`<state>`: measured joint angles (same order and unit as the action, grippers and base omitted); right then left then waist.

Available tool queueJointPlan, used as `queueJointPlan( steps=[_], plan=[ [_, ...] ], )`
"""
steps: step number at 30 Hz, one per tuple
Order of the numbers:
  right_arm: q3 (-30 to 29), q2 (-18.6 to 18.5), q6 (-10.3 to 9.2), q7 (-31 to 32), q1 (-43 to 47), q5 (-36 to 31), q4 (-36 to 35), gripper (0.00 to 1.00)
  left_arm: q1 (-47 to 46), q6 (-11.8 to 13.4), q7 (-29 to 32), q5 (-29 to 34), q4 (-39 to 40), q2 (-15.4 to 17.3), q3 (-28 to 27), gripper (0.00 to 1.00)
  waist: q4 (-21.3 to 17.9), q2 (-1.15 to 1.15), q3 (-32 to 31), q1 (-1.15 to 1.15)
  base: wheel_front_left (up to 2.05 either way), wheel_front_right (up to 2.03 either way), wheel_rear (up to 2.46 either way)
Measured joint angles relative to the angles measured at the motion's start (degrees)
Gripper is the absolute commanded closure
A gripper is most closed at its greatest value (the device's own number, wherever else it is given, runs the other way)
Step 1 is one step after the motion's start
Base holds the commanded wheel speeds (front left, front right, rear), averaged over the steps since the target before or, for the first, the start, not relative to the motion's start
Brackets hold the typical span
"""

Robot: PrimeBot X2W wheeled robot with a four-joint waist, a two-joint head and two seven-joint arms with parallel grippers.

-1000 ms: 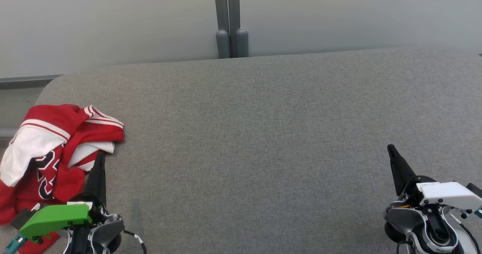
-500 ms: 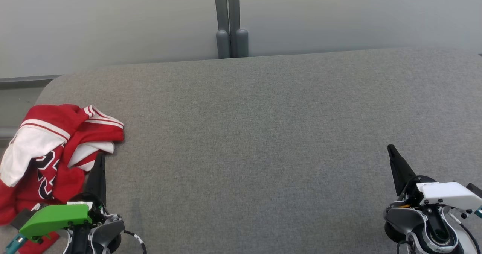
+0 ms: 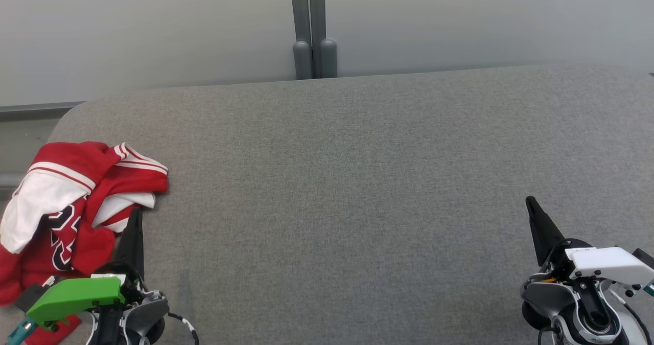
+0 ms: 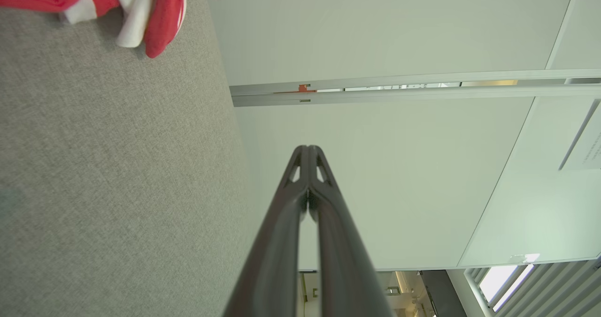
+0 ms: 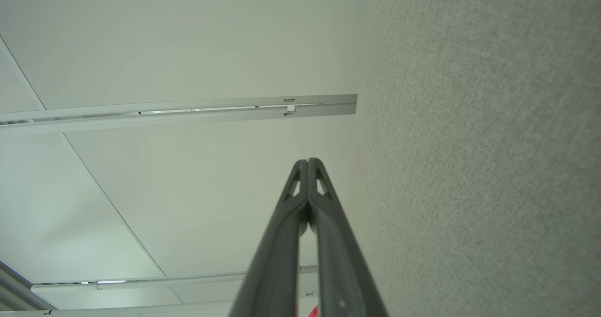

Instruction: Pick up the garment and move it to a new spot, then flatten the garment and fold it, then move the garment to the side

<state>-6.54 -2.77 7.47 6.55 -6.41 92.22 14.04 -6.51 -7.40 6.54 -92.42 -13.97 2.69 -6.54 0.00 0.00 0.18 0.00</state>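
A: Quick status, where's the garment [image 3: 71, 207]?

B: Lower left of the head frame, crumpled red-and-white heap with black lettering, sitting at the left end of the grey padded surface [image 3: 357, 181]. Part of it hangs toward the frame's left edge. In my left wrist frame it's a red and white bunch at the upper left [image 4: 141, 11].

A: Your grippers?

B: My left gripper [image 3: 135, 217] is at lower left, fingers pressed together, nothing between them. The tip sits just beside the heap's right edge; can't tell if it touches the cloth. My right gripper [image 3: 531, 207] is at lower right, also pinched closed and empty, well apart from the garment. Both wrist frames show the finger pairs meeting at the tip [image 4: 307, 152] [image 5: 307, 164].

A: Why parked like that?

B: Looks like a rest pose to me, both arms low at the frame's bottom corners, fingers pointing up the frame. That leaves the middle of the surface bare, which I'd guess is the new spot for laying it out.

A: Task progress?

B: Judging by the heap, nothing done yet: not picked up, not flattened, not folded.

A: Next?

B: Left is nearest, so I'd open it and take a bunched edge. Risk is grabbing several layers at once, so it comes up tangled.
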Motion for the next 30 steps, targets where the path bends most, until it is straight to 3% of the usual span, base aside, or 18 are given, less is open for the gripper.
queueJointPlan(
  steps=[1, 13, 21, 30],
  plan=[
    [0.0, 0.03, 0.0, 0.0, 0.03, -0.03, 0.18, 0.0, 0.01, 0.01, -0.01, 0.0, -0.16, -0.03, 0.01, 0.0, 0.0, 0.0, 0.0, 0.0, 0.0, 0.0, 0.0],
    [1.18, 0.42, -0.02, -1.51, 1.92, -1.55, 2.69, 0.0, 1.21, 0.04, -1.96, 1.56, -3.25, -0.6, 0.92, 0.0, 0.01, 0.0, 0.09, 0.0, 0.0, 0.0, 0.0],
    [3.19, -0.89, -0.02, -3.99, 1.69, -7.12, 3.21, 0.0, 1.19, 0.04, -4.05, 8.65, -3.61, -0.59, 1.01, 0.0, 0.01, 0.0, 0.24, 0.0, 0.0, 0.0, 0.0],
    [3.03, -0.84, -0.02, -6.23, 1.43, -18.5, 3.82, 0.0, 1.18, 0.04, -6.22, 21.14, -4.39, -0.57, 1.87, 0.0, -0.01, 0.0, 0.35, 0.0, 0.0, 0.0, 0.0]
  ],
)
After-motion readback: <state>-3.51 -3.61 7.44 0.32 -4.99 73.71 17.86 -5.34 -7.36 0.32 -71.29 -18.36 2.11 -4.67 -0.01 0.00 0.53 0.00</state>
